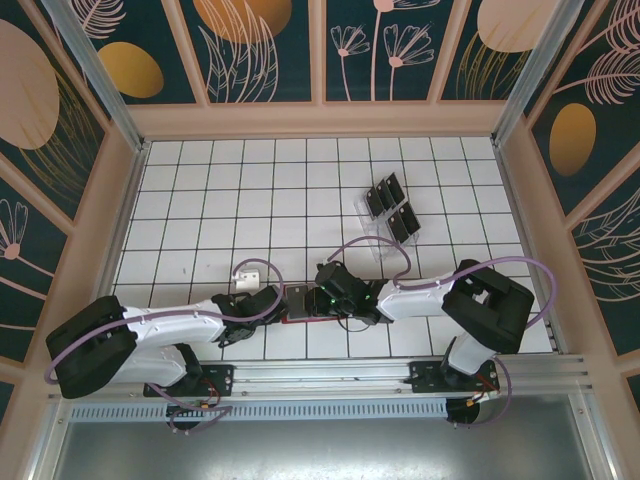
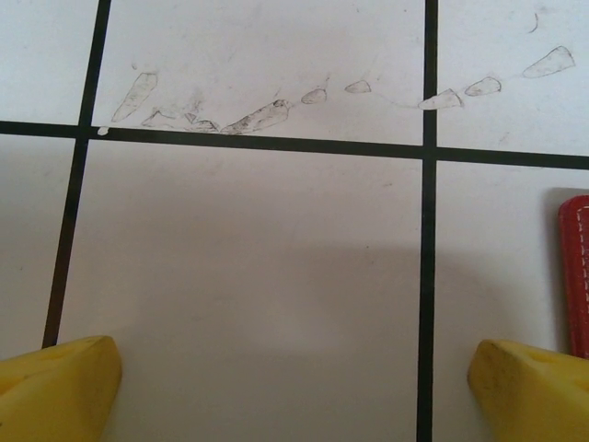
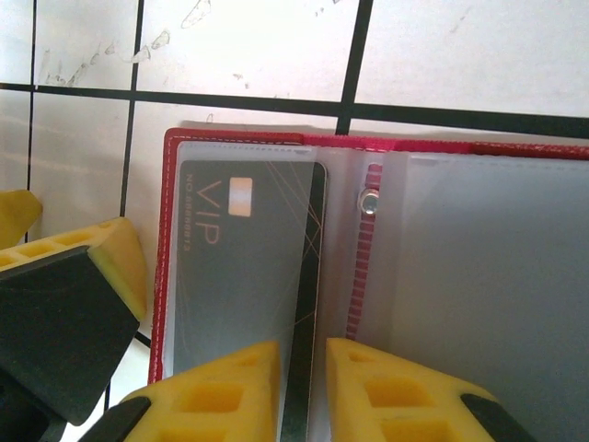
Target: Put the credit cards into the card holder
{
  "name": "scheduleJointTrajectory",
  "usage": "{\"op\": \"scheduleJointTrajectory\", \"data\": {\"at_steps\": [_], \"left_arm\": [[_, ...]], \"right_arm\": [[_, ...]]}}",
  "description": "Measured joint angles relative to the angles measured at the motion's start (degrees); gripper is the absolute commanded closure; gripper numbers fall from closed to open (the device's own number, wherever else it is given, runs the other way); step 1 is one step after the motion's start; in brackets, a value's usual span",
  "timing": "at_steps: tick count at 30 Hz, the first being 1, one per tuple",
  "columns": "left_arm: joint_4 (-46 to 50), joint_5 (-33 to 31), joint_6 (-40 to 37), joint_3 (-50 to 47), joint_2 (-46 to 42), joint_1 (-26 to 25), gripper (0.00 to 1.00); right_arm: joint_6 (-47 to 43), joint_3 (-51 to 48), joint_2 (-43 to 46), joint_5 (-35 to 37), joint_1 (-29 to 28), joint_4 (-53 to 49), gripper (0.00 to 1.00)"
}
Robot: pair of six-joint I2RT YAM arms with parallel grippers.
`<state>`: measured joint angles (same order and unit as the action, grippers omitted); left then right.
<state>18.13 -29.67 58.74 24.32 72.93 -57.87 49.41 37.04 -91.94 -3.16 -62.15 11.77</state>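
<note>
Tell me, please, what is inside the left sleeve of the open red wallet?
A black card marked VIP, seen through the frosted sleeve. The right gripper covers its lower end; anything behind it is hidden.

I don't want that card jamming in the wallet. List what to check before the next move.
1. The wallet lies open: ok.
2. The card sits fully under the clear pocket: not ok; its dark right strip looks uncovered.
3. The right claw grips the card: cannot tell; its fingers stand close on either side of that strip.
4. The left claw is open: ok; it is spread wide over the bare table beside the wallet's edge.
5. The other cards stand ready in the tray: ok.
</note>
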Motion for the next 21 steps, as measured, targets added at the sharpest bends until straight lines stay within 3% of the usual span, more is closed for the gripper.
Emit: {"op": "scheduleJointTrajectory", "data": {"at_steps": [21], "left_arm": [[-1.6,-0.4,-0.6,0.1,1.1,0.0,0.02]], "right_arm": [[0.7,0.5,-2.9,-4.0,-0.4,3.7,0.83]]}}
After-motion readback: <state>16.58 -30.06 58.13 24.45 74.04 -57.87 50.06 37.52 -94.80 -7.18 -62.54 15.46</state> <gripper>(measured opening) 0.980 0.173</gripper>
